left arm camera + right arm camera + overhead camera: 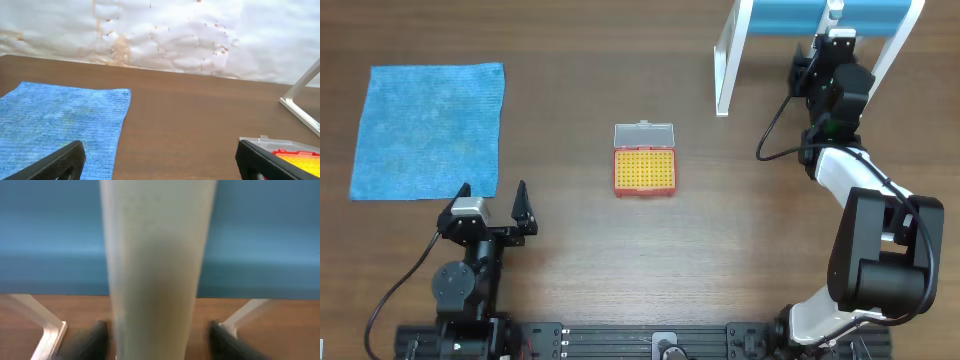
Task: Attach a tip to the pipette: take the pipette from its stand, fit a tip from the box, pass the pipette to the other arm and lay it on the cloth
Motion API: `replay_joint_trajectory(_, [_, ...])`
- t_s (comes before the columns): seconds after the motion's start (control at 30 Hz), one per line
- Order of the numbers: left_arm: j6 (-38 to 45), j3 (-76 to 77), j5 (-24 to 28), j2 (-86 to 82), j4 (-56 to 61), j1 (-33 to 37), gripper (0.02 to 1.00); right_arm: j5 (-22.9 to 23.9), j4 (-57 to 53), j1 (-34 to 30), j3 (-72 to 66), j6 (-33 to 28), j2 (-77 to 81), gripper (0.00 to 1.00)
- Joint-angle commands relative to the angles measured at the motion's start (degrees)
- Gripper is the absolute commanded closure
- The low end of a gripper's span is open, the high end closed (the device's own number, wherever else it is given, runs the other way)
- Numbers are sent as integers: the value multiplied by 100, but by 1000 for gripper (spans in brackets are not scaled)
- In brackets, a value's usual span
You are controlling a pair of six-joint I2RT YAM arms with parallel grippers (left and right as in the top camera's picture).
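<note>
Plain brown desk (720,260). Blue stand (820,15) dead ahead of the right end effector (159,340). Blue cloth (425,130) and tip box (644,170) ahead of the left end effector (492,200), gaping and empty, presumably parked for the handover. Pale pipette (157,270) between the right's spread fingers, not squeezed yet, ends cut off.

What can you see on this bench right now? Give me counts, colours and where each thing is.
cloth: 1, blue, lying flat at the table's far left
tip box: 1, orange with yellow tips, clear lid open, table centre
stand: 1, white frame with blue top, far right
pipette: 1, whitish, at the stand
table: 1, brown wood, under everything
left gripper: 1, black, open, by the cloth's near edge
right gripper: 1, black, open, fingers either side of the pipette
</note>
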Motion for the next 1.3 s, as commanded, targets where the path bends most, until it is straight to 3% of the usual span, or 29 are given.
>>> replay_joint_trajectory(0.03, [74, -13, -50, -48, -31, -17, 47, -48, 52, 24, 103, -22, 50, 912])
replay_joint_trajectory(0.8, [74, -13, -50, -48, -31, -17, 47, -50, -426, 120, 90, -22, -649, 928])
replay_joint_trajectory(1.1, [74, -13, -50, -48, -31, -17, 47, -70, -485, 800, -601, -22, -1952, 928])
replay_joint_trajectory(1.23, [74, -13, -50, -48, -31, -17, 47, -761, 9, 1366, -1622, -22, -3029, 928])
replay_joint_trajectory(1.3, [74, -13, -50, -48, -31, -17, 47, -1449, 402, 1709, -2149, -22, -3425, 925])
